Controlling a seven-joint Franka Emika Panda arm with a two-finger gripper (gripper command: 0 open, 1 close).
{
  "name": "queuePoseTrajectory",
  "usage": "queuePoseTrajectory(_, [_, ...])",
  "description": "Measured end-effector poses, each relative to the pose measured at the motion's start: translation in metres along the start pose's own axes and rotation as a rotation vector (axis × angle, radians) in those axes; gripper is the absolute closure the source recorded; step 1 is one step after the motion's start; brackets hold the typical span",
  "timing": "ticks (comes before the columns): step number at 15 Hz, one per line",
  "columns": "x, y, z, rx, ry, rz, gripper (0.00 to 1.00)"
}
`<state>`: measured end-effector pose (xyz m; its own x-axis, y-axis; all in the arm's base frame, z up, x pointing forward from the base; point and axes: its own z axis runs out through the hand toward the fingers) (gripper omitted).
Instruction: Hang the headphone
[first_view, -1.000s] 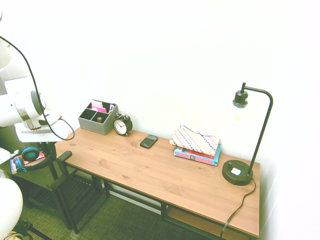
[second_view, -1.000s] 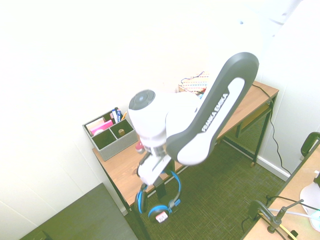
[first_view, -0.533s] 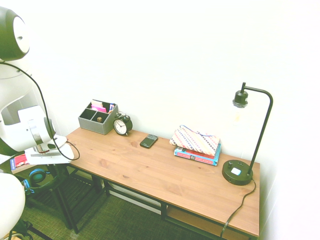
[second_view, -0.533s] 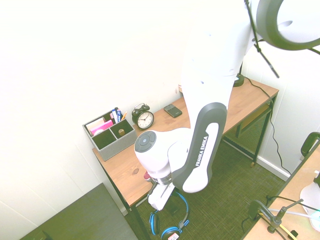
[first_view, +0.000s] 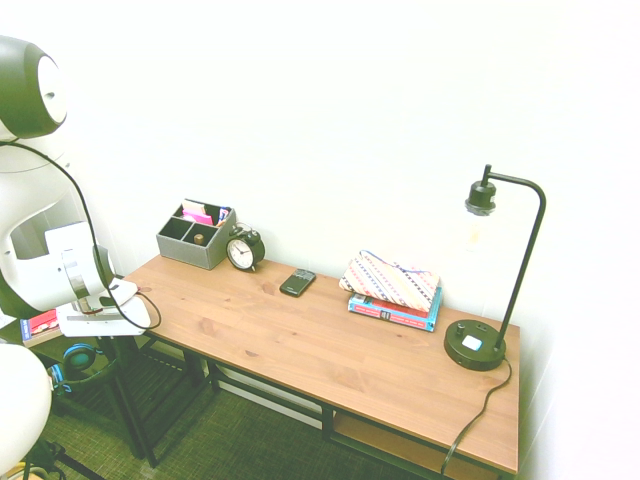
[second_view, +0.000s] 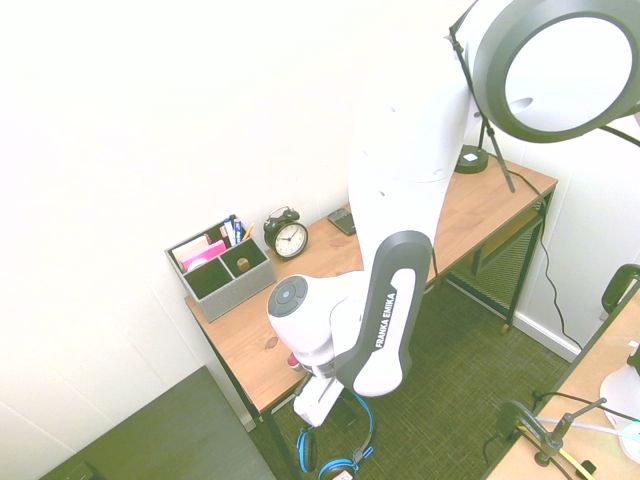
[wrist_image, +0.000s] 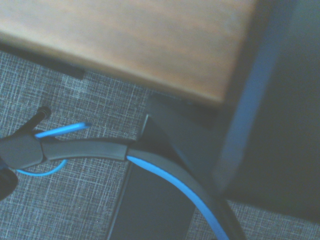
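**A:** Where is the headphone (second_view: 338, 455) at this moment?

**B:** It hangs low beside the short end of the desk (second_view: 470, 215), below the level of the wooden top and above the carpet. In the second exterior view the black band with its blue trim loops down under the gripper (second_view: 318, 412). In the first exterior view both blue ear cups show, under the arm, beside a black bracket on the desk frame.

**A:** Is the gripper holding it?

**B:** Yes, by the band. The fingers are hidden behind the arm's white wrist in both exterior views. The wrist view shows the band (wrist_image: 165, 170) curving close under the camera, right beside a dark upright part of the frame.

**A:** So which step is this?

**B:** I judge it the hanging itself, near its end. Next, the band must settle over the bracket so that it bears the weight before the arm draws away. Whether the band already rests on it, I cannot tell.

**A:** Any containers in view?

**B:** One, a grey organizer (second_view: 221, 273) at the back corner of the desk, next to a clock (second_view: 288, 237). One compartment holds pink paper, another holds pens, and a front one holds a small round brown thing.
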<state>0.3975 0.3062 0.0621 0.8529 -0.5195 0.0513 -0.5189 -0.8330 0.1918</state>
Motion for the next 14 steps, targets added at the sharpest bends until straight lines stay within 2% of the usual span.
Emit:
queuePoseTrajectory(10, [0.014, 0.002, -0.003, 0.023, -0.006, 0.005, 0.00])
queuePoseTrajectory(12, [0.023, 0.001, -0.020, 0.039, -0.006, -0.008, 0.00])
queuePoseTrajectory(14, [0.030, -0.001, -0.069, 0.082, 0.011, -0.042, 0.00])
